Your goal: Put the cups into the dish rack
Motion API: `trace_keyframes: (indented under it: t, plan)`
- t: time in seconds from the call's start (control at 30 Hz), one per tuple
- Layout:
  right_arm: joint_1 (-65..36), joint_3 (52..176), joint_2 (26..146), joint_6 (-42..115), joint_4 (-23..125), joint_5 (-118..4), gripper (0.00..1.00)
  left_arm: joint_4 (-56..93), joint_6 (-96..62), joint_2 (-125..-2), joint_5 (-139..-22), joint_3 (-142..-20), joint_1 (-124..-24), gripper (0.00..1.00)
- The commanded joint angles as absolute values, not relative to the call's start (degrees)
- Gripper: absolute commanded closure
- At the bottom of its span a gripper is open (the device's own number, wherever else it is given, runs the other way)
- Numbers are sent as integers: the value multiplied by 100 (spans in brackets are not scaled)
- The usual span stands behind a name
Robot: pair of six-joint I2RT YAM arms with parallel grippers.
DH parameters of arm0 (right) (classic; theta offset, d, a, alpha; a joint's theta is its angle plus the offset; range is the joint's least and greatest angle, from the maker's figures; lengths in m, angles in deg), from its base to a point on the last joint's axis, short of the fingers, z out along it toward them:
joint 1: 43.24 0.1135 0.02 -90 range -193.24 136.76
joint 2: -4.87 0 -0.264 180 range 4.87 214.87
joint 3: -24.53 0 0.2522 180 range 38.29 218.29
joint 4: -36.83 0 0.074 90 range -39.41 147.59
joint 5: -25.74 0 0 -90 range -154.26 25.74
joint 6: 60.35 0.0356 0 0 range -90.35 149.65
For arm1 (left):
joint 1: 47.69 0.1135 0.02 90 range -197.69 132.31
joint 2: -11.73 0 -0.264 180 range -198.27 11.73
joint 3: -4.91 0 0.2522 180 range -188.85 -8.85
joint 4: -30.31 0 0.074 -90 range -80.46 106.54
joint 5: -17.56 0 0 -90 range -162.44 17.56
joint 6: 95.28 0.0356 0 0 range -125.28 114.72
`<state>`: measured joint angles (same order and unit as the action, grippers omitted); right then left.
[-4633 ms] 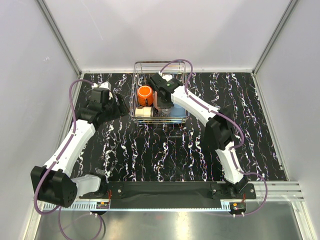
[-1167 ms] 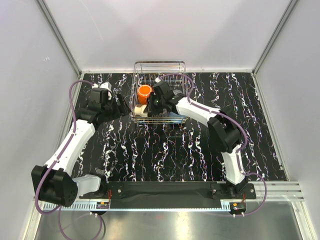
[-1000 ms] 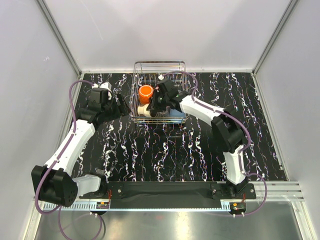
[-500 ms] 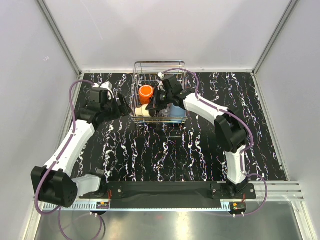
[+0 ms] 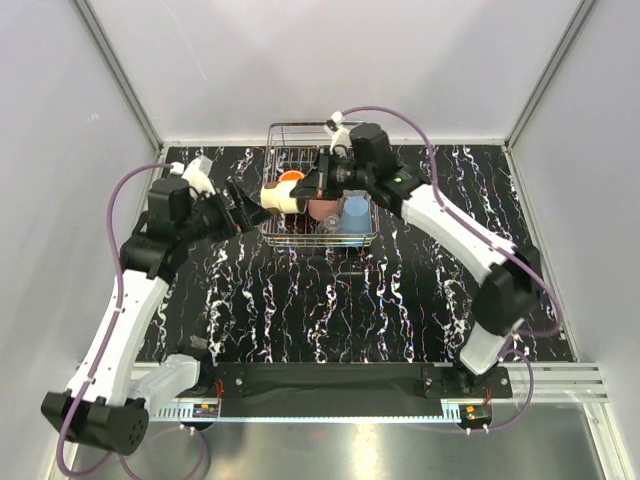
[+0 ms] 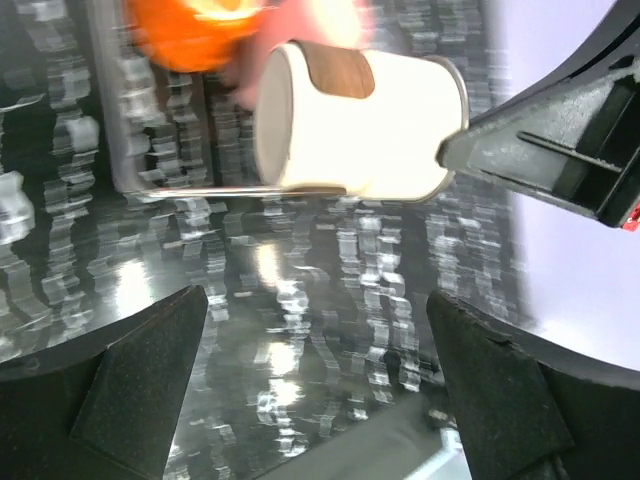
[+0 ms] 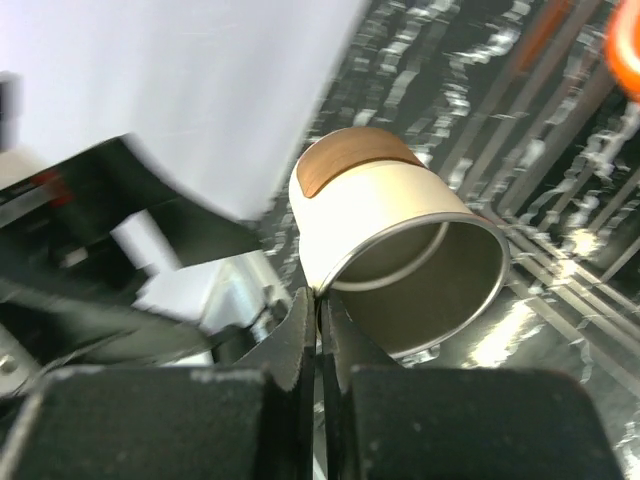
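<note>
My right gripper [image 5: 307,190] is shut on the rim of the beige metallic cup [image 5: 279,199], which it holds on its side in the air above the left edge of the silver wire dish rack [image 5: 322,134]. The cup shows large in the right wrist view [image 7: 395,255] and in the left wrist view [image 6: 355,120]. In the rack stand the orange mug [image 5: 294,179], the salmon-pink tumbler [image 5: 322,212] and the light blue cup [image 5: 355,215]. My left gripper [image 5: 250,208] is open and empty, just left of the held cup. A clear glass is also visible in the rack.
The black marbled tabletop [image 5: 330,300] spreads in front of the rack. White walls enclose the back and both sides. A black bar [image 5: 330,378] runs along the near edge between the arm bases.
My right gripper has lifted the beige cup out of the rack's front-left corner. My left arm has swung up and toward it.
</note>
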<state>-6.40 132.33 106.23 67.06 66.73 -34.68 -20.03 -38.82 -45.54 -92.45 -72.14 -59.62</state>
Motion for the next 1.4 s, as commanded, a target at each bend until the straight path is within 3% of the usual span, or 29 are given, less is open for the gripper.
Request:
trace_keyframes:
  t: [0.0, 0.2, 0.5, 0.87, 1.37]
  plan:
    - [-623, 13032, 9805, 6867, 6360, -2947, 100, -1054, -4359, -4145, -10538, -7162, -5930, 1]
    - [-632, 12391, 8637, 6999, 6316, -2473, 100, -25, -4948, -3565, -11331, -6888, -5938, 1]
    - [-641, 11749, 7836, 7832, 5509, -1682, 100, 810, -5590, -3265, -11823, -6625, -5938, 1]
    - [-641, 11010, 7800, 9485, 2986, -1952, 100, 2067, -6540, -2439, -10831, -5851, -6000, 1]
    - [-623, 10878, 7932, 10312, 2132, -2225, 100, 2533, -6575, -2711, -10233, -5790, -6359, 1]
